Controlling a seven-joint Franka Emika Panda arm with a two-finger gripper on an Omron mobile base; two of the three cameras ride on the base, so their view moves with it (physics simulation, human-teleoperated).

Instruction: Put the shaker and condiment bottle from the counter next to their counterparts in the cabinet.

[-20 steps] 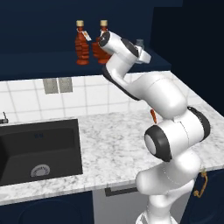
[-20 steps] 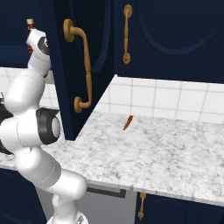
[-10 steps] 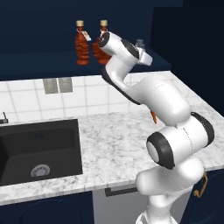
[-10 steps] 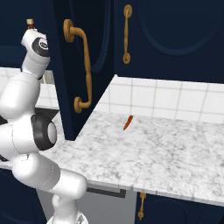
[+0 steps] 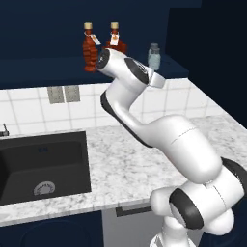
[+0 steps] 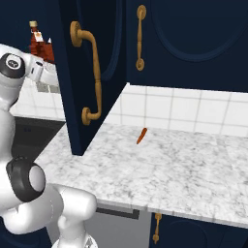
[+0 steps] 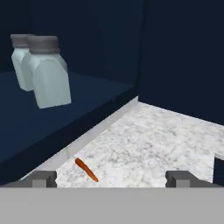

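Note:
Two pale blue-grey shakers with grey caps stand side by side on the dark navy cabinet shelf (image 7: pixel 94 98): one shaker (image 7: pixel 49 74) in front, its counterpart (image 7: pixel 19 61) partly hidden behind it. My gripper (image 7: pixel 111 178) is open, with nothing between its fingertips, and sits back from the shakers, off the shelf's edge. In the left base view a shaker (image 5: pixel 154 55) stands free just above my wrist. Further left on the shelf are two red-brown maple-leaf condiment bottles (image 5: pixel 89 48) (image 5: pixel 116 41), close together. One bottle (image 6: pixel 36 41) peeks out past the open door.
The open navy cabinet door (image 6: pixel 92 72) with its brass handle hangs over the marble counter (image 5: pixel 125 164). A small orange stick (image 6: pixel 141 135) lies on the counter by the tiled wall. The black sink (image 5: pixel 43 164) is at the left.
The jaws have opened wide, letting go of the shaker, which now stands on the shelf. The hand has drawn back and down from it.

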